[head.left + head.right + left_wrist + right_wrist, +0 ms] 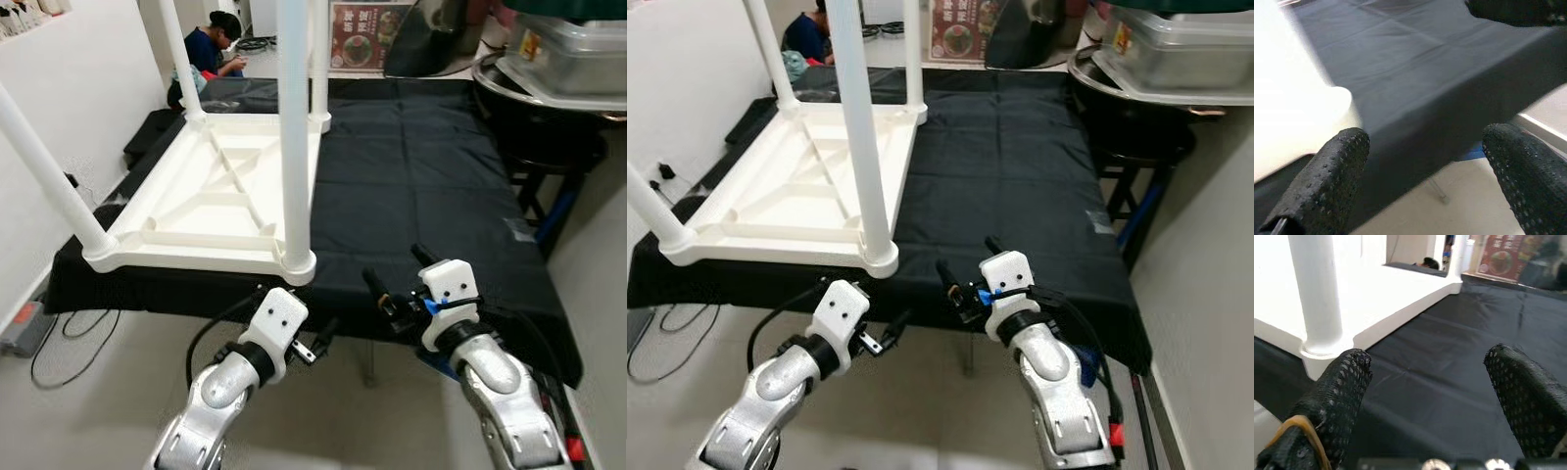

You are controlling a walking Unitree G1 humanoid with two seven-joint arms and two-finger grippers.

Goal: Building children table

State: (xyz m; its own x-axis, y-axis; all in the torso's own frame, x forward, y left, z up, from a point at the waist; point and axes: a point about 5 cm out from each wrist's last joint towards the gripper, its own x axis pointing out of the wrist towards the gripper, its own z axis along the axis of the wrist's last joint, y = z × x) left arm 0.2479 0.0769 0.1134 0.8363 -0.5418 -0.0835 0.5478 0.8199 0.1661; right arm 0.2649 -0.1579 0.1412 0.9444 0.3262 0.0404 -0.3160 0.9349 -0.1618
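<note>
A white plastic children's table (225,186) lies upside down on the left part of a black cloth-covered platform (421,186). Its white legs stand upright at the corners; the near right leg (294,127) rises at the platform's front edge. My left gripper (315,338) is open, low in front of the platform, just below that near right corner. In the left wrist view its fingers (1327,176) are spread wide before the cloth edge. My right gripper (397,269) is open over the cloth's front edge, to the right of the table. Its fingers (1337,396) frame only the bare cloth.
A person (211,49) sits on the floor behind the platform. At the right, clear plastic boxes and a wide metal pan (563,59) are stacked on a dark stand (549,157). A white wall (69,88) runs along the left, with cables (69,333) on the floor beneath it.
</note>
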